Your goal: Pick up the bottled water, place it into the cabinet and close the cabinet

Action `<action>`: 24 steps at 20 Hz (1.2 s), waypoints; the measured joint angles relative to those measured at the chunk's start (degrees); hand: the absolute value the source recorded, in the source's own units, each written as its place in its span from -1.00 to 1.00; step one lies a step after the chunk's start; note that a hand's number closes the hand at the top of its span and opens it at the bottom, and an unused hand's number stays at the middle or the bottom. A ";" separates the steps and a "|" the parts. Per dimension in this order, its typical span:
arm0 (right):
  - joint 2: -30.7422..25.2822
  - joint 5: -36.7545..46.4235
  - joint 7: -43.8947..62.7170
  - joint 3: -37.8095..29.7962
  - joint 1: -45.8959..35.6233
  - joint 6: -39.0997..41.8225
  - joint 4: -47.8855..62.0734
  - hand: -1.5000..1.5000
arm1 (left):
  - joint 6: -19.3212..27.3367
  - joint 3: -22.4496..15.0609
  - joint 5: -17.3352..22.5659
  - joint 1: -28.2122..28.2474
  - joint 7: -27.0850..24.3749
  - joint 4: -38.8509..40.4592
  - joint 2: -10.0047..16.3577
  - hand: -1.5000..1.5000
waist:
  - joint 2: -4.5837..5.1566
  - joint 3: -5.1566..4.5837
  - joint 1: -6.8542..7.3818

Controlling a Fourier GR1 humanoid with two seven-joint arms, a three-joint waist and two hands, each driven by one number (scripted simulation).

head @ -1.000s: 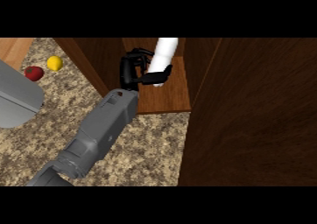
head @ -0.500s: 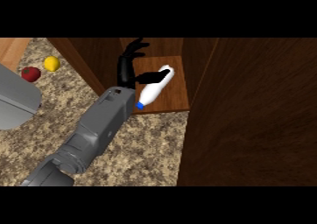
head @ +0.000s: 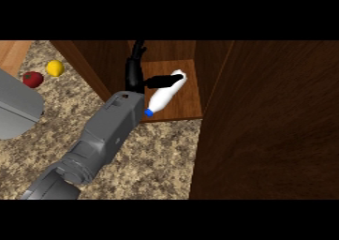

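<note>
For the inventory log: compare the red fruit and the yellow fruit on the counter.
The red fruit is round; the yellow fruit looks slightly oval. The red fruit lies lower left of the yellow fruit in the head view. Both are small and lie on the speckled counter.

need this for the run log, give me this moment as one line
phase: bottle placed | bottle: lying on shelf, cap toward counter | left hand: open, thumb over bottle | cabinet: open
</note>
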 measured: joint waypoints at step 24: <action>0.84 -0.08 0.01 -1.38 1.84 1.09 -0.15 -1.00 | -20.11 -4.34 6.14 6.59 1.61 -18.33 -0.33 -1.00 | -1.46 0.03 2.85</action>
